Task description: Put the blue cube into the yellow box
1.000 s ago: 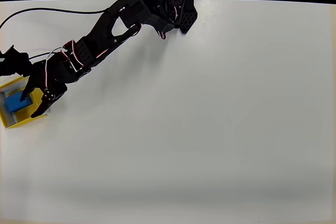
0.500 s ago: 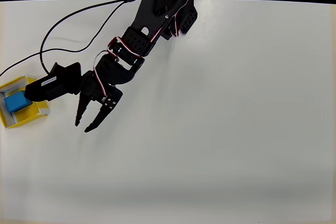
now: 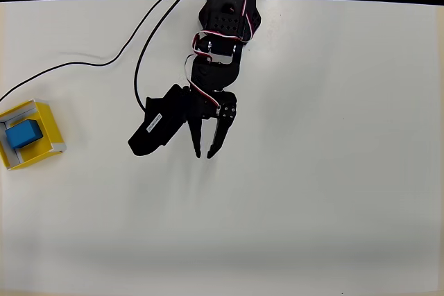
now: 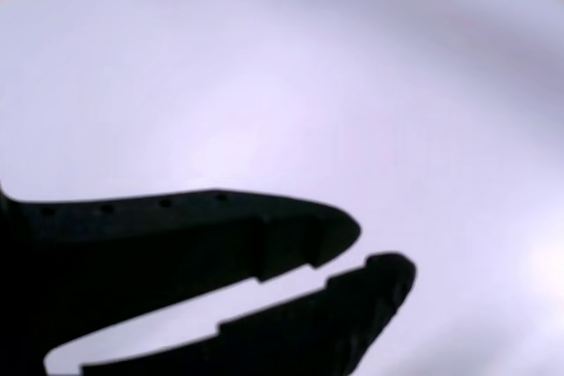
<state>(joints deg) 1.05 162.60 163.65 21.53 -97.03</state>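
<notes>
In the wrist view, the fingers point(image 4: 366, 257) are seen as two dark, blurred shapes in the lower left, their tips brought near one another with a narrow gap left between them. Nothing is held between them. Behind them a pale, blurred surface point(image 4: 282, 68) is seen.

In the overhead view, the fingers point(image 3: 204, 153) are seen near the middle of the picture, slightly left of centre, with the tips pointed toward the lower edge and only a small gap between them. Nothing is gripped, and only bare white surface point(image 3: 312, 192) is seen under the tips. Just to the left of the fingers a black housing with a small white label point(image 3: 154, 121) is seen, tilted down and to the left. The black arm point(image 3: 220, 53) is seen reaching from the fingers up to its base at the top edge, with red and white wires showing at the joints. A black cable point(image 3: 90, 64) is laid across the upper left of the surface.

Well apart from the fingers, at the far left edge, the box point(image 3: 50, 129) is seen resting on the surface, turned slightly askew. The cube point(image 3: 22, 134) is seen lying inside the box, toward its left part, within the walls.
</notes>
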